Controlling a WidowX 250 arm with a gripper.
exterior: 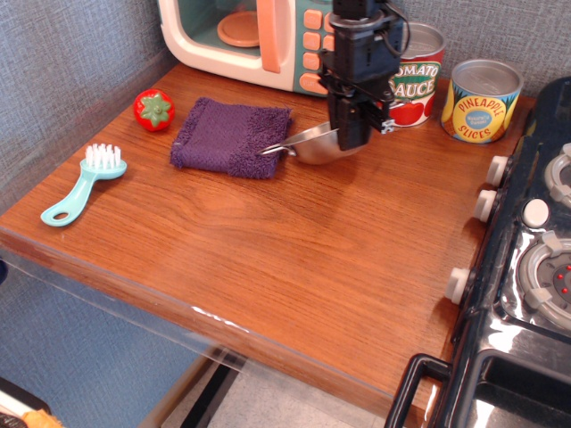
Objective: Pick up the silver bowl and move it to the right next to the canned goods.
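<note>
Bowl (317,144) x1 in gripper (351,134), cans (446,89) x2

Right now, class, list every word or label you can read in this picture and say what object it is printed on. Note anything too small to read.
"TOMATO SAUCE": on the red-and-white can, its first letters hidden behind the gripper.
"PINEAPPLE SLICES": on the yellow-and-blue can.
Small print in the blue patch on that can: too small to read.
Buttons on the toy microwave: no readable markings.
</note>
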